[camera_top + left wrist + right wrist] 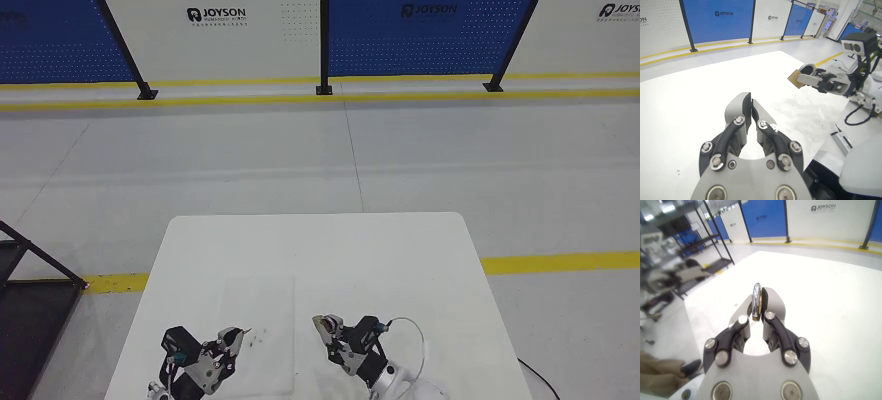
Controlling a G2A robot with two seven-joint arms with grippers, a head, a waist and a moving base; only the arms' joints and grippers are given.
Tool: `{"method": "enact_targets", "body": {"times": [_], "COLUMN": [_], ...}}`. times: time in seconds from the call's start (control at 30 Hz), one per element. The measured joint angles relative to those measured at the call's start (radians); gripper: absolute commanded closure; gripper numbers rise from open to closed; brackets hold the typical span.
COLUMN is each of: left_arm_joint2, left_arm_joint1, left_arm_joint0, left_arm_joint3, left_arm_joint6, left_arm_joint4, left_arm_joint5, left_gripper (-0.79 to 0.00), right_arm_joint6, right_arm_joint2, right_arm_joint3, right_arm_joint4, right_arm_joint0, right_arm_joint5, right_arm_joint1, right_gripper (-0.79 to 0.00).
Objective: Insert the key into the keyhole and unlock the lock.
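**Right hand grips the lock; left hand closed beside it**

The right hand (758, 298) is clamped on the lock (756, 301), one finger on each flat face. In the top view it sits at about 6 o'clock on the tabletop (320, 250), near the edge, and the lock points toward 10 o'clock from the wrist.

The lock is a padlock with a square brass body and a bright chrome shackle bent in a closed loop. From the right wrist it shows edge-on, the shackle nearest the camera. The body is mostly covered by the fingers, with only a thin brass strip visible below the shackle. From the left wrist, a brass corner juts past the near finger and the shackle curves behind it. The keyhole cannot be made out.

The left hand (751, 100) is at about 7 o'clock on the tabletop, apart from the right one, its black pads (746, 109) pressed together at the tips. In the top view a thin pale tip (246, 331) juts from it, too small to identify.
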Motion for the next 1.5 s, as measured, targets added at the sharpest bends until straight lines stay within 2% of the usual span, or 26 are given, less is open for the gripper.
{"method": "enact_targets", "body": {"times": [0.1, 0.27, 0.37, 0.57, 0.67, 0.8, 0.97, 1.13, 1.5], "left_arm_joint2": [0.031, 0.081, 0.103, 0.161, 0.181, 0.209, 0.252, 0.272, 0.305], "left_arm_joint1": [-0.002, -0.001, 0.002, 0.000, -0.001, -0.002, 0.001, 0.004, 0.001], "left_arm_joint0": [-0.032, -0.099, -0.138, -0.199, -0.218, -0.238, -0.269, -0.295, -0.310], "left_arm_joint3": [0.010, 0.047, 0.073, 0.102, 0.116, 0.121, 0.130, 0.116, 0.081], "left_arm_joint6": [0.002, -0.002, -0.019, -0.014, 0.005, -0.004, -0.080, -0.148, -0.145], "left_arm_joint4": [-0.034, -0.143, -0.211, -0.279, -0.334, -0.412, -0.540, -0.629, -0.629], "left_arm_joint5": [-0.010, -0.133, -0.219, -0.293, -0.330, -0.343, -0.378, -0.358, -0.317], "left_gripper": [0.000, 0.000, 0.000, 0.000, 0.000, 0.000, 0.000, 0.000, 0.000], "right_arm_joint6": [-0.035, 0.021, 0.018, -0.002, -0.036, -0.062, -0.061, -0.061, -0.061], "right_arm_joint2": [0.010, 0.023, 0.013, -0.031, -0.035, -0.026, -0.026, -0.026, -0.026], "right_arm_joint3": [-0.004, 0.036, 0.059, 0.108, 0.128, 0.127, 0.127, 0.127, 0.127], "right_arm_joint4": [0.131, 0.389, 0.506, 0.665, 0.675, 0.610, 0.621, 0.620, 0.620], "right_arm_joint0": [0.009, 0.061, 0.092, 0.150, 0.161, 0.162, 0.162, 0.162, 0.162], "right_arm_joint5": [-0.112, -0.397, -0.476, -0.553, -0.577, -0.560, -0.561, -0.561, -0.561], "right_arm_joint1": [0.001, 0.009, 0.006, -0.010, -0.016, -0.019, -0.019, -0.019, -0.019], "right_gripper": [0.000, 0.000, 0.000, 0.000, 0.000, 0.000, 0.000, 0.000, 0.000]}}
